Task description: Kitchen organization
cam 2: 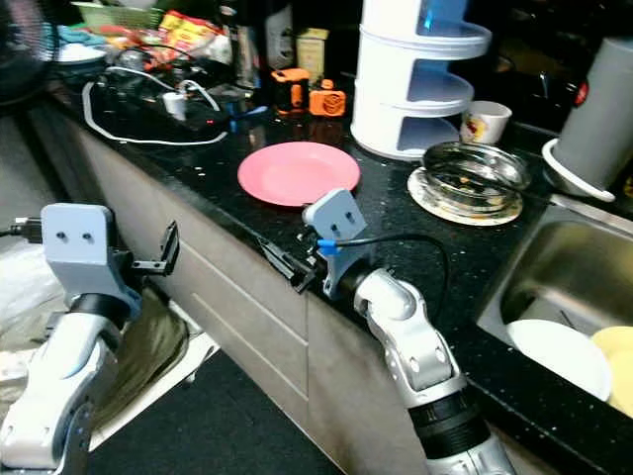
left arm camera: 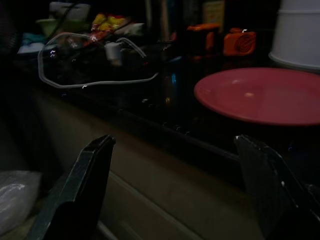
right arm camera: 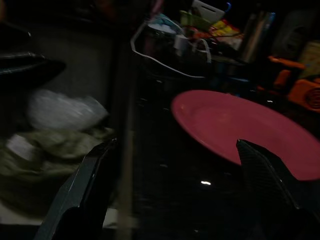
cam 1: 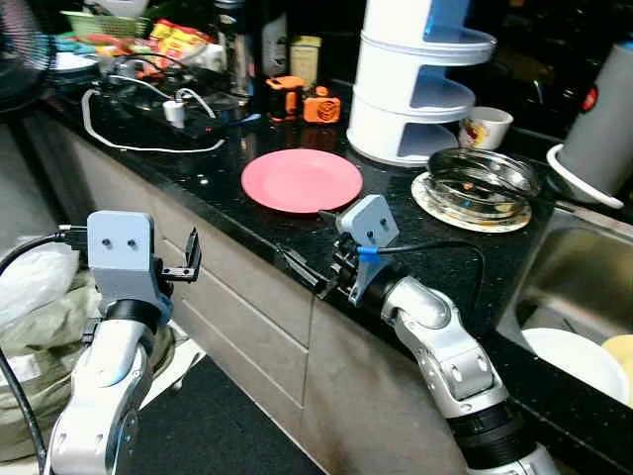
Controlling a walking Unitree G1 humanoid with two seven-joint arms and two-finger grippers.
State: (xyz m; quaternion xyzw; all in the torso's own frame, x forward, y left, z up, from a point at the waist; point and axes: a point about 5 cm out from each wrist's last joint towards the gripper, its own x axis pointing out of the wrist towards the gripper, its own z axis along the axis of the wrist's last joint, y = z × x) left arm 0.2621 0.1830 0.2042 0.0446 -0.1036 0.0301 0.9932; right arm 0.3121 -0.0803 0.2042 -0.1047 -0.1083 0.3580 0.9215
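Note:
A round pink plate (cam 1: 302, 180) lies flat on the black counter (cam 1: 227, 183), close to its front edge. My right gripper (cam 1: 316, 269) hovers at that front edge, just on the near side of the plate, and is open with nothing between its fingers. In the right wrist view the plate (right arm camera: 240, 125) lies ahead between the two spread fingers (right arm camera: 80, 195). My left gripper (cam 1: 186, 259) is held at about the same height, to the left, in front of the cabinet face, also open and empty. The left wrist view shows the plate (left arm camera: 265, 95) ahead on the counter.
Behind the plate stand a white tiered rack (cam 1: 415, 79), a mug (cam 1: 485, 127) and a glass bowl on a patterned plate (cam 1: 480, 180). A sink (cam 1: 569, 287) with a white plate is at right. Cables (cam 1: 148, 109), orange gadgets (cam 1: 307, 101) and bottles crowd the back left. Bags (cam 1: 35, 297) lie on the floor.

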